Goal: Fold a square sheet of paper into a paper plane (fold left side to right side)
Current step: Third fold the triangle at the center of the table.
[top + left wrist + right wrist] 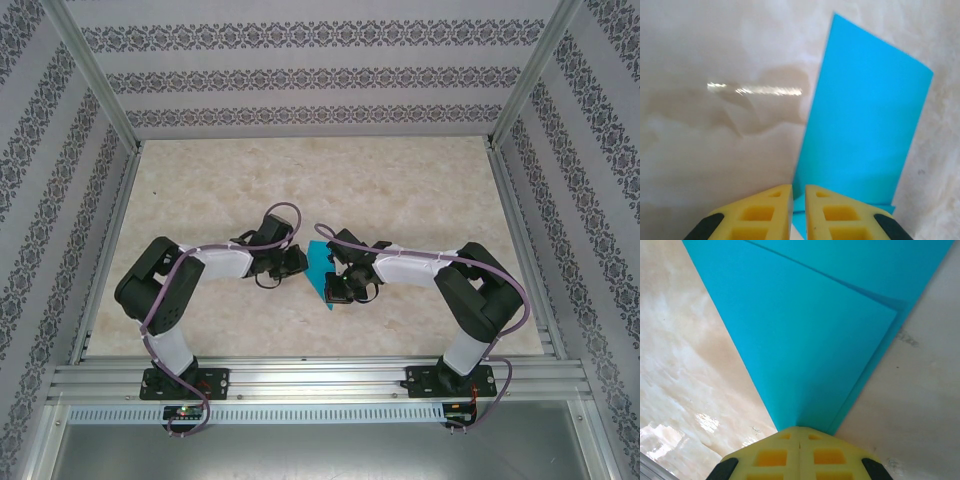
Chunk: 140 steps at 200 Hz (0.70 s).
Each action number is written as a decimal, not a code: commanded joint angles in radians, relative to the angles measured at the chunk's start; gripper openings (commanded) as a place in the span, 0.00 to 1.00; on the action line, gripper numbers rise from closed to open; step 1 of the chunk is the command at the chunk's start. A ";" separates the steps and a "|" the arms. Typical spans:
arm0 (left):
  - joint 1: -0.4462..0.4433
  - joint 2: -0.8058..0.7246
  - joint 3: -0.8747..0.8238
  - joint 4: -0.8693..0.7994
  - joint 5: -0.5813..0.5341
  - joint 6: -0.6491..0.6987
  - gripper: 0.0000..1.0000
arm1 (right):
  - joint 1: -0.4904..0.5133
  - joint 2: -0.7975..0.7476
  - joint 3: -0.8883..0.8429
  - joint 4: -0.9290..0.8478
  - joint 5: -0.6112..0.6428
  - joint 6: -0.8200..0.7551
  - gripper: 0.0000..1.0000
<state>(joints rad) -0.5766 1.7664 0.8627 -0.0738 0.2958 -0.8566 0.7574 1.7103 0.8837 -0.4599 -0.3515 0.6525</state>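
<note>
Now right hand [799, 431] clamped shut on paper [805, 340] tip; left hand [799, 192] narrow, grip unclear. Opposing pulls could tear paper or skew crease.

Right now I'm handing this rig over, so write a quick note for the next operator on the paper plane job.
Left hand: fingers a slit apart at the near edge of the paper; grip unclear.
Right hand: shut, apparently pinching a corner of the paper.
Paper: teal, between both hands, with overlapping layers showing.
Done: at least one fold is in.
Left: the rest of the folds; it is not a pointed dart yet.
</note>
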 commanded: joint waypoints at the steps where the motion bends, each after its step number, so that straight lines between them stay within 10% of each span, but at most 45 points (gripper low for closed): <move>1: 0.038 0.027 0.027 -0.069 -0.080 0.065 0.17 | 0.009 0.061 -0.045 -0.094 0.080 -0.025 0.04; 71: 0.082 -0.133 0.031 -0.133 -0.016 0.139 0.17 | -0.029 0.022 -0.037 -0.032 0.047 -0.049 0.04; 140: -0.058 -0.111 0.034 -0.047 0.120 0.111 0.17 | -0.042 0.018 -0.014 -0.054 0.052 -0.071 0.04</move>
<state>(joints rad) -0.5938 1.5932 0.8764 -0.1516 0.3687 -0.7559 0.7322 1.7069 0.8810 -0.4568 -0.3714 0.6029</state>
